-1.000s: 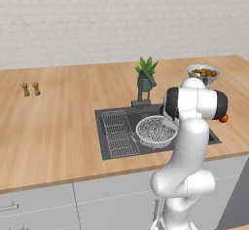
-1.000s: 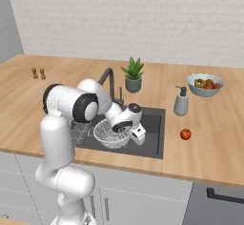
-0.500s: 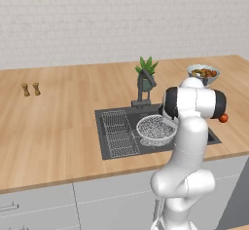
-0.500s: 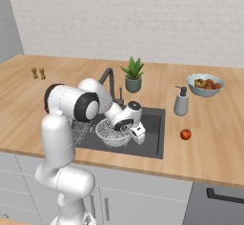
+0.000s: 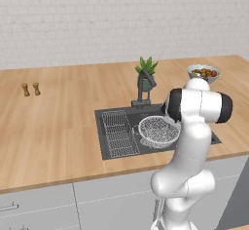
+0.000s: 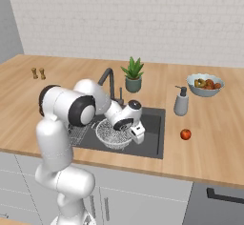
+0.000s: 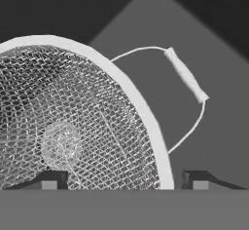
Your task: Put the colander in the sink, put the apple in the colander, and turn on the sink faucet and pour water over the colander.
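The colander (image 5: 158,130) (image 6: 113,133), a round wire-mesh bowl, sits in the dark sink (image 5: 104,114) (image 6: 152,128) beside the wire rack. My gripper (image 6: 138,134) hangs low over the colander's right edge. In the hand view the gripper (image 7: 124,180) is open, its two fingertips (image 7: 48,181) set wide on either side of the colander's rim (image 7: 146,122), with a thin side handle (image 7: 185,75) beyond. The small red apple (image 6: 185,134) lies on the counter right of the sink. The arched faucet (image 5: 144,85) (image 6: 108,78) stands behind the basin.
A wire rack (image 5: 119,131) (image 6: 78,131) fills the sink's left half. A potted plant (image 5: 147,68) (image 6: 133,71), a soap dispenser (image 6: 181,102) and a fruit bowl (image 5: 203,72) (image 6: 205,84) stand behind and right of the sink. Two small shakers (image 5: 30,88) (image 6: 38,72) stand far left.
My jaws have opened and let go of the colander's rim. The colander rests in the sink about where it was; the arm has barely moved.
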### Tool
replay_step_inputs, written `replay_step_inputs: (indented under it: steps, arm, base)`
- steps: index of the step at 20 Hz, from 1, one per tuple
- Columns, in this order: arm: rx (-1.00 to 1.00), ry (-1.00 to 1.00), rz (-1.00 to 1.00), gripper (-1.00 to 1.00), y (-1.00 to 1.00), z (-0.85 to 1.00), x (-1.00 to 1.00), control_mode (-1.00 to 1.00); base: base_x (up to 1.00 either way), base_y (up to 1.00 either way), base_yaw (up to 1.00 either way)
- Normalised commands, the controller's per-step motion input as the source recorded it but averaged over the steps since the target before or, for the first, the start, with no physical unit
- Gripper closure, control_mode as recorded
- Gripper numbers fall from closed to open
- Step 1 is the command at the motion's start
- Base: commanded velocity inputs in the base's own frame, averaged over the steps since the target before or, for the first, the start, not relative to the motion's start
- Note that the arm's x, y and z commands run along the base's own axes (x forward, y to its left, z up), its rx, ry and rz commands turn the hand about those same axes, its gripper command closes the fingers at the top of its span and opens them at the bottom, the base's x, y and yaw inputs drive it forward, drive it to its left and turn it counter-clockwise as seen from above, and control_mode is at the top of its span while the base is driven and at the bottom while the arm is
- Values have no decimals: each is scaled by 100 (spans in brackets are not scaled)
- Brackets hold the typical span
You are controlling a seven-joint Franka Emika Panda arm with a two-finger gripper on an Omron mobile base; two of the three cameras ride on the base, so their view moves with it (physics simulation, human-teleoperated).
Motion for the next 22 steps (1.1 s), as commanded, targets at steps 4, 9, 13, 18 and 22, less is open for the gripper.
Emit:
replay_step_inputs:
  steps: [4, 9, 13, 18, 22]
  arm:
    - [0, 0, 0, -100, -10, 44, -40, -100]
    - [0, 0, 0, -100, -19, 54, -34, -100]
    - [0, 0, 1, -100, -38, 62, -30, -100]
    - [-1, -3, 7, -100, -47, 63, -37, -100]
    - [-20, -21, 5, -100, -32, 31, -53, -100]
  base:
    - [0, 0, 0]
    - [0, 0, 0]
    - [0, 0, 0]
    - [0, 0, 0]
    - [0, 0, 0]
